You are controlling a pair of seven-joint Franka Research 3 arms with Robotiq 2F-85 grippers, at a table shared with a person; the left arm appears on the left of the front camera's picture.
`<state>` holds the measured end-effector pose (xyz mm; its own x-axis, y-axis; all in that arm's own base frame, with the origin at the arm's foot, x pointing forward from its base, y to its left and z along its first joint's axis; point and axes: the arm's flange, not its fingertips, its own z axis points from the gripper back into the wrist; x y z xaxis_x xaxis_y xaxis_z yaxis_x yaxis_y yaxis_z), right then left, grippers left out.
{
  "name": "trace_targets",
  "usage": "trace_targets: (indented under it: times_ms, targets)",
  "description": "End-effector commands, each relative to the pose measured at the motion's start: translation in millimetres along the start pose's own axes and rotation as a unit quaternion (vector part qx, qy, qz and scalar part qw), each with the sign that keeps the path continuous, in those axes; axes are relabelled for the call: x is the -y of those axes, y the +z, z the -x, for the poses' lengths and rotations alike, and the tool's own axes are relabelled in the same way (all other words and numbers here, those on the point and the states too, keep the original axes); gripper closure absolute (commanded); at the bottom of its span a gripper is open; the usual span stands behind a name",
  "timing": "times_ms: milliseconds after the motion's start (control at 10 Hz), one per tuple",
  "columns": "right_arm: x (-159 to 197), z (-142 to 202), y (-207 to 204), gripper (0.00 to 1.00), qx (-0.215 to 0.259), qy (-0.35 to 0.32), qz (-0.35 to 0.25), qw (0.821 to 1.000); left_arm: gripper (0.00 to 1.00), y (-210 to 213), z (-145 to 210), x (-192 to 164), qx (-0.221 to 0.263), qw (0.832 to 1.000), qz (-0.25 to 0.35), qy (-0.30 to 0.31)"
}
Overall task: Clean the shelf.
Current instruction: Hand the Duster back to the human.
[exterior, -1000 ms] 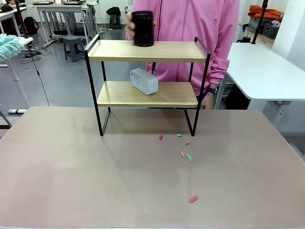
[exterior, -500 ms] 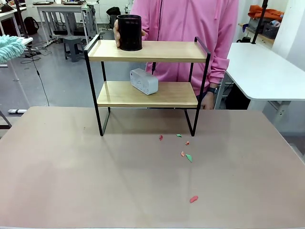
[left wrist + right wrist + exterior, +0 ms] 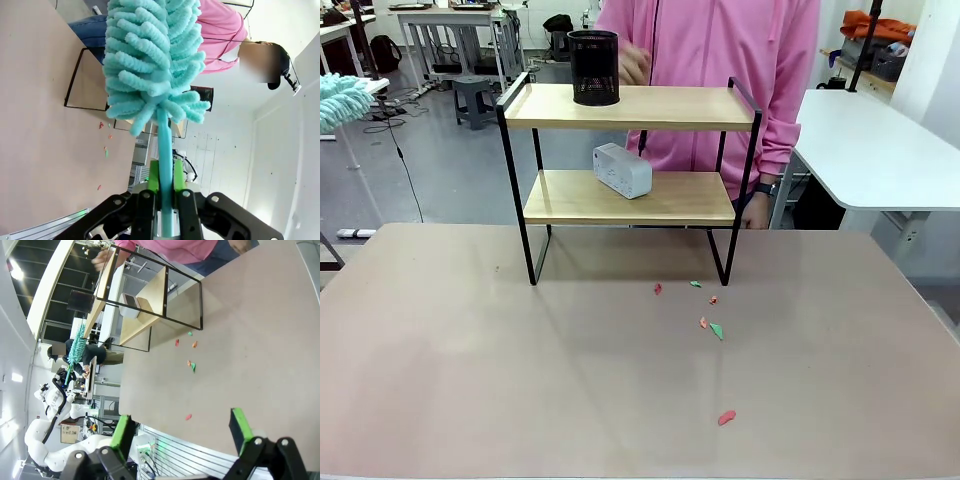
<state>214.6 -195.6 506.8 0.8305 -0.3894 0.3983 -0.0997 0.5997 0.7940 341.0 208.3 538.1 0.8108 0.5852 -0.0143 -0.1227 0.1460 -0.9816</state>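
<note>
The shelf point(image 3: 650, 107) stands at the table's far side, with two wooden boards in a black frame. A black mesh cup point(image 3: 593, 67) stands on the left of its top board. A white box point(image 3: 622, 170) lies on the lower board. The person's hand point(image 3: 633, 62) hovers just behind the cup, off it. My left gripper point(image 3: 166, 172) is shut on the handle of a teal fluffy duster point(image 3: 150, 60), whose head also shows at the far left, the duster point(image 3: 342, 100) well clear of the shelf. My right gripper point(image 3: 181, 429) is open, low over the table, far from the shelf point(image 3: 150, 295).
Small red and green paper scraps point(image 3: 715, 330) lie on the brown table in front of the shelf's right leg, one red scrap point(image 3: 726, 417) nearer me. A person in pink stands behind the shelf. A white table point(image 3: 880, 150) stands at the right.
The person moved the black cup left along the top board, set it down and let go. Neither arm has visibly moved.
</note>
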Motion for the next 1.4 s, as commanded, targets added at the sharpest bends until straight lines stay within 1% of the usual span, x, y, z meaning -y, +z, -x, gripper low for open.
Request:
trace_targets:
  times_ms: [0,200,300,400,500,600,700,800,900,1000,1100,1200,1300]
  targets:
    - [-1.5,-2.2,0.4,0.00,0.007,0.012,-0.010,1.000,0.88,0.9,-1.6,3.3,-0.001,1.000,0.002,-0.007]
    - [0.0,0.0,0.0,0.00,0.000,0.000,0.000,1.000,0.88,0.0,0.0,0.0,0.000,1.000,0.000,0.000]
    - [-12.5,-4.6,-0.9,0.00,0.020,0.022,-0.012,0.999,0.88,-9.3,16.3,28.4,-0.016,0.999,0.012,-0.038]
    - [-33.4,-11.7,-3.0,0.00,0.036,0.043,-0.024,0.998,0.88,-15.8,38.9,57.2,-0.065,0.992,0.070,-0.079]
    - [-60.5,-13.1,-9.7,0.00,0.027,0.079,-0.051,0.995,0.88,-20.1,61.9,79.5,-0.130,0.979,0.109,-0.116]
    - [-93.5,-8.7,-22.1,0.00,0.002,0.120,-0.088,0.989,0.88,-23.9,88.0,94.8,-0.219,0.955,0.141,-0.142]
    - [-119.8,1.4,-38.2,0.00,-0.012,0.132,-0.130,0.983,0.88,-30.7,107.8,98.6,-0.288,0.934,0.140,-0.158]
    - [-138.0,16.2,-54.9,0.00,-0.040,0.151,-0.175,0.972,0.88,-37.5,124.6,96.8,-0.374,0.901,0.146,-0.167]
    - [-147.3,32.1,-74.0,0.00,-0.065,0.159,-0.192,0.966,0.88,-48.6,138.2,94.5,-0.467,0.851,0.160,-0.178]
    - [-143.7,45.3,-92.8,0.00,-0.126,0.188,-0.167,0.960,0.88,-63.8,146.6,92.7,-0.539,0.807,0.142,-0.195]
    - [-128.7,53.8,-106.4,0.00,-0.160,0.194,-0.103,0.962,0.88,-88.2,160.5,88.1,-0.642,0.733,0.117,-0.190]
    - [-167.4,16.5,-62.9,0.00,-0.086,0.166,-0.171,0.967,0.88,-104.3,163.1,78.8,-0.689,0.696,0.031,-0.199]
    - [-167.4,16.5,-62.9,0.00,-0.086,0.166,-0.171,0.967,0.88,-102.3,151.0,73.1,-0.628,0.747,-0.017,-0.218]
